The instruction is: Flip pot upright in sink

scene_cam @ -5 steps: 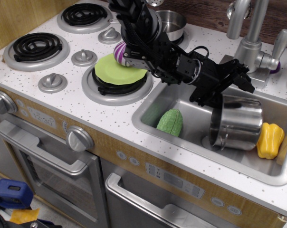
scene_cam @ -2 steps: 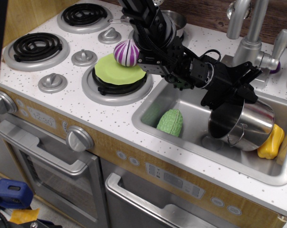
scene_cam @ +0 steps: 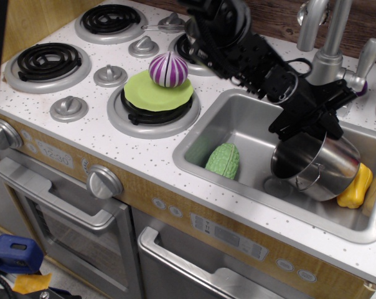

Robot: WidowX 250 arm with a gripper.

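Note:
The shiny steel pot [scene_cam: 322, 167] is in the sink [scene_cam: 200, 134], tilted, with its open mouth facing left and up and its thin wire handle hanging at the front. My black gripper [scene_cam: 307, 129] reaches in from the upper left and is shut on the pot's upper rim. The pot's base leans toward the yellow toy pepper [scene_cam: 356, 185] at the right end of the basin.
A green toy vegetable [scene_cam: 223, 161] lies in the sink's left part. A purple striped onion [scene_cam: 168, 69] sits on a green plate [scene_cam: 157, 91] on the near burner. The faucet [scene_cam: 328, 43] stands behind the sink. Stove knobs and burners lie to the left.
The arm has swung up and right, off the stove area. The pot went from lying on its side to tilted with its mouth turning upward, held at the rim.

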